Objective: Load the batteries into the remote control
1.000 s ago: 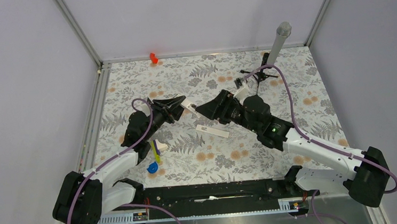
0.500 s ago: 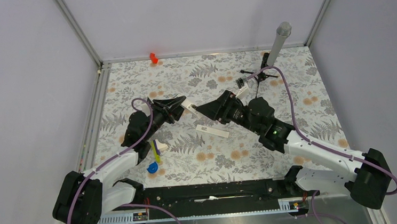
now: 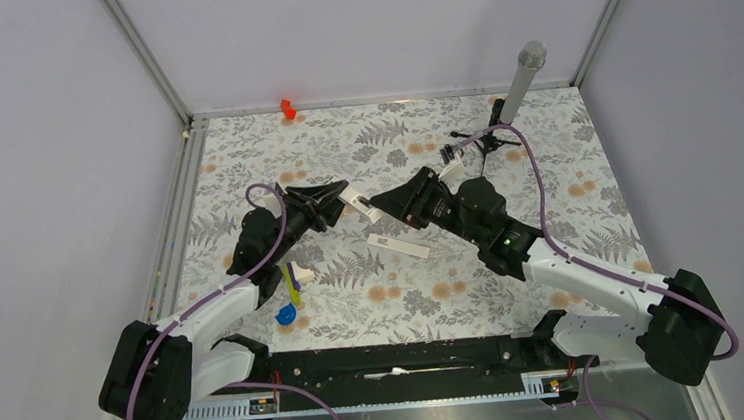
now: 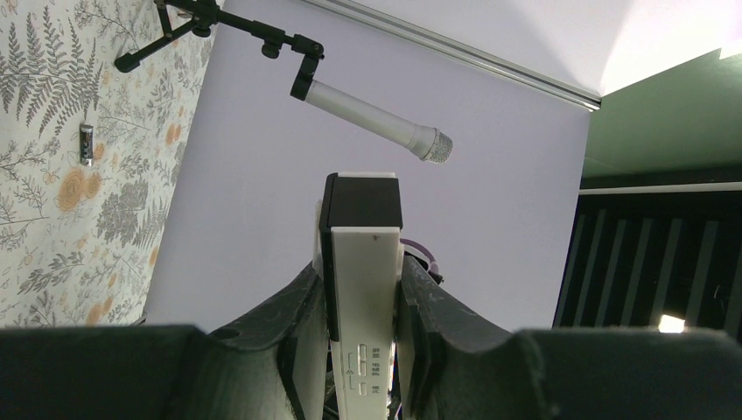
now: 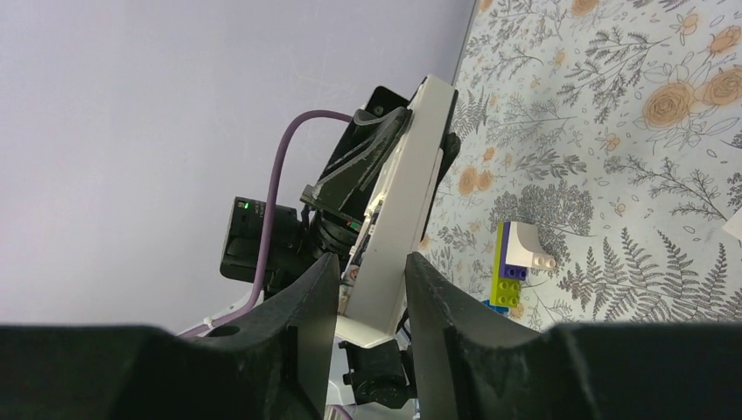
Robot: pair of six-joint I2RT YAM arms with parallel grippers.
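While the left gripper (image 4: 363, 293) squeezes the remote control (image 4: 362, 262) tight and holds it up in the air, left of the microphone (image 3: 521, 80), the right gripper (image 5: 372, 293) has its fingers (image 5: 302, 311) close on both sides of the other end. I cannot tell if they pinch it. One battery (image 4: 86, 144) lies on the table near the microphone.

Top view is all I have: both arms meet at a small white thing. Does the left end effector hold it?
Observer: Yes. The left wrist view shows the left end effector clamped on the remote by its long edges, black end sticking out.
Operator: And the right one?
Observer: The right end effector has a finger against each side of the same remote.
Operator: Any battery near?
Observer: One battery lies loose on the table, towards the microphone stand.
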